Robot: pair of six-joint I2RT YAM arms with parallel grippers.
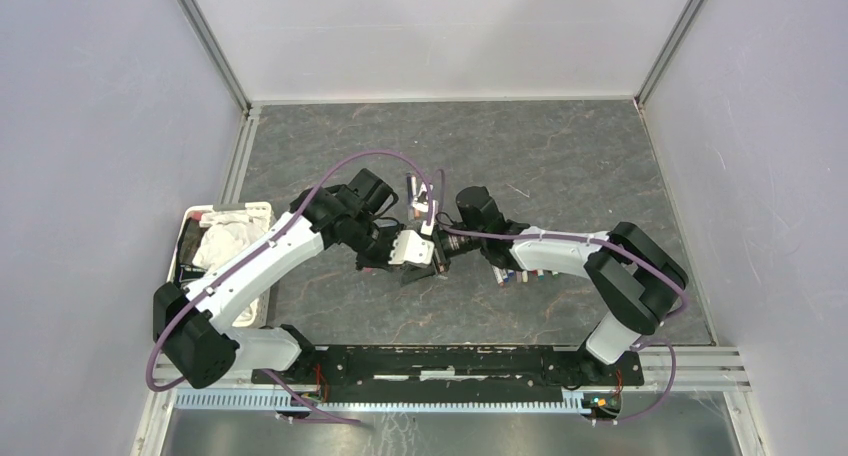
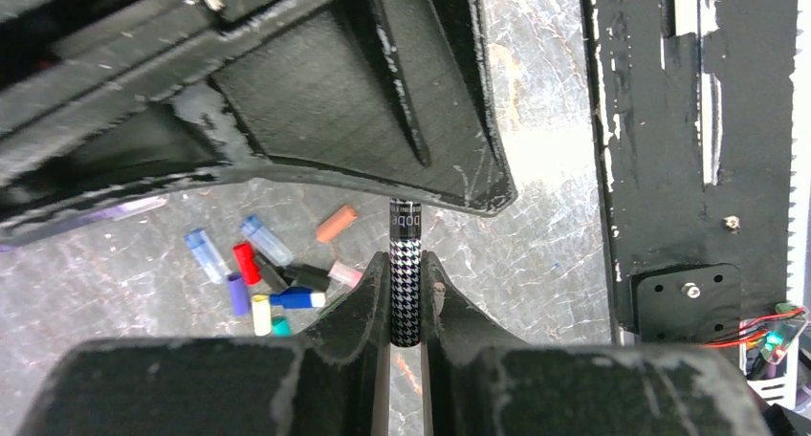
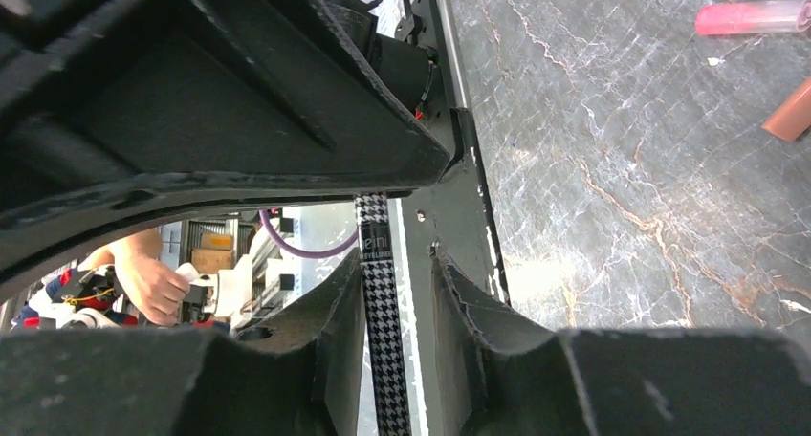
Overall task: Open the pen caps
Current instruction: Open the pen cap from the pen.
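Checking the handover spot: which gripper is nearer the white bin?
Left. The left gripper sits right of the bin, the right gripper farther right; both are around one pen.

I record a grey marbled table [image 1: 580, 166]. On it I see loose pen caps [image 2: 273, 273] lying in a cluster, a brown cap [image 2: 336, 223] just apart from them, and a pink cap [image 3: 756, 17] lying flat. A white tray [image 1: 240, 207] stands at the left edge.

Shows the right gripper [image 3: 397, 264] with fingers [image 3: 469, 359] parted around a houndstooth pen [image 3: 383, 302], a gap on one side, under a scuffed black housing [image 3: 191, 101], beside a marbled grey table [image 3: 622, 187] bearing a pink cap [image 3: 751, 17] and a brown cap [image 3: 792, 119].
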